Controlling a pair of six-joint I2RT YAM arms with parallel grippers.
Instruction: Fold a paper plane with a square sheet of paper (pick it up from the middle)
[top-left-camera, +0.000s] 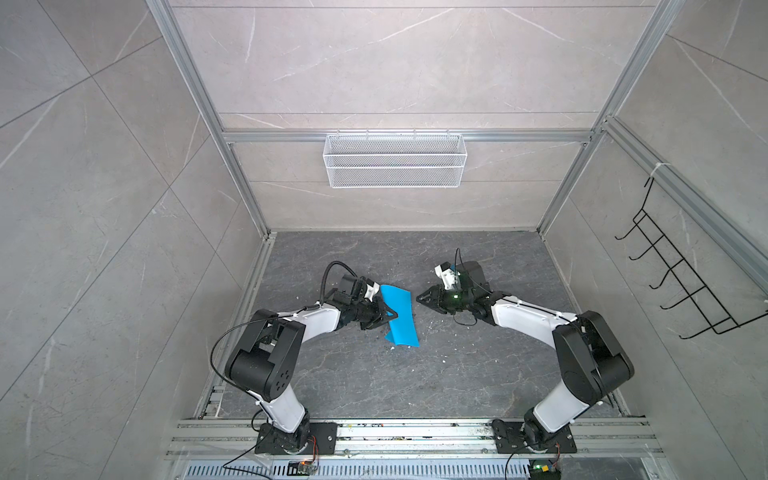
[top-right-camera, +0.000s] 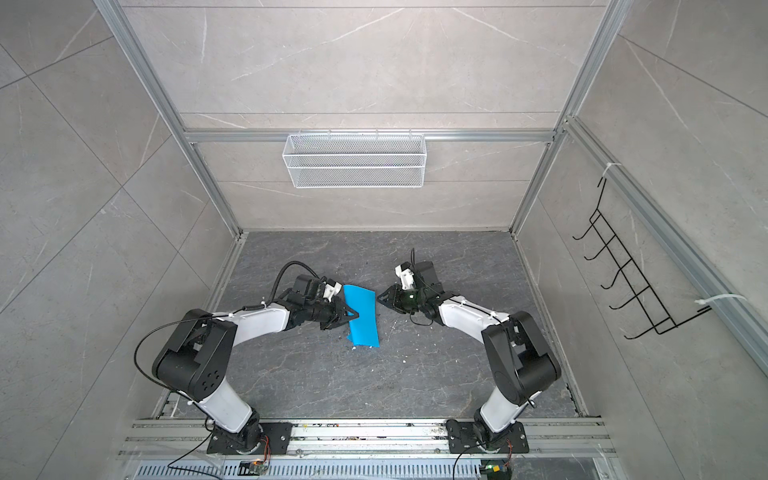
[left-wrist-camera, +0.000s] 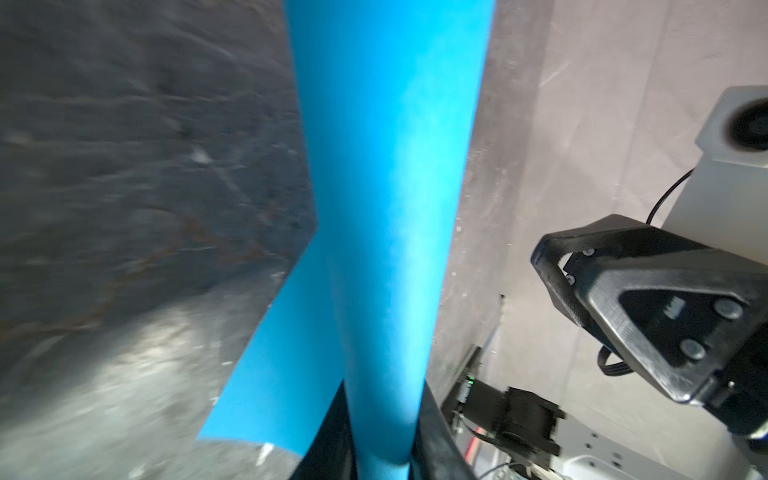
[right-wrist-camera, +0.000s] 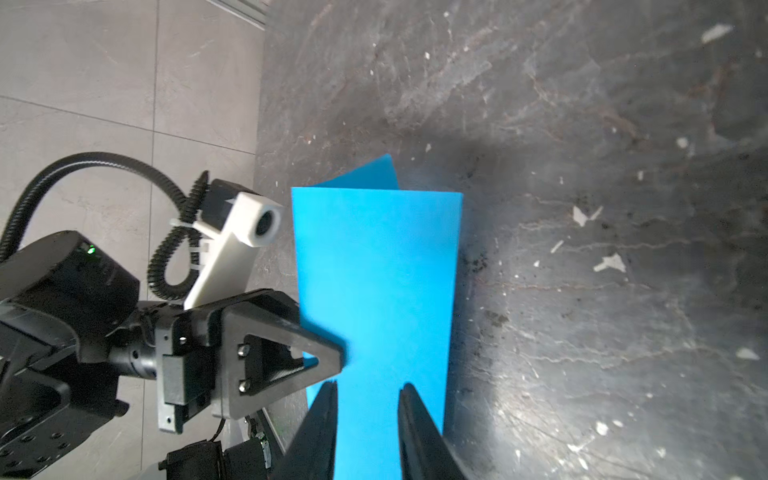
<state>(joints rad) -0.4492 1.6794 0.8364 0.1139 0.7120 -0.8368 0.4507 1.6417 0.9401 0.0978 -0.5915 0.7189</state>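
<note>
- In both top views the square sheet of paper (top-left-camera: 405, 328) (top-right-camera: 365, 326) sits near the middle of the table (top-left-camera: 457, 374). It is bowed up rather than flat, and only its 6 o'clock end appears to touch the surface. The left tool (top-left-camera: 394, 314) comes in from the sheet's 9 o'clock side and pinches it about midway along. The right tool (top-left-camera: 419, 298) hovers near the sheet's 2 o'clock edge, apart from it.
- The left wrist view shows the sheet (left-wrist-camera: 386, 208) running out from between the left tool's (left-wrist-camera: 384, 440) nearly closed jaws as a rounded ridge. One flap hangs toward the table. The right tool (left-wrist-camera: 557, 270) faces it, empty.
- The right wrist view shows the right tool's (right-wrist-camera: 368, 419) jaws a little apart with nothing between them. The sheet (right-wrist-camera: 374, 270) stands ahead, gripped from the side by the left tool (right-wrist-camera: 334, 359).
- Judgement: the pick-up from the middle is in hand, and no sharp crease shows yet. The next move likely calls for the right tool to take the free side and align the edges before the centre crease is pressed. The thin paper could slip or crumple.
</note>
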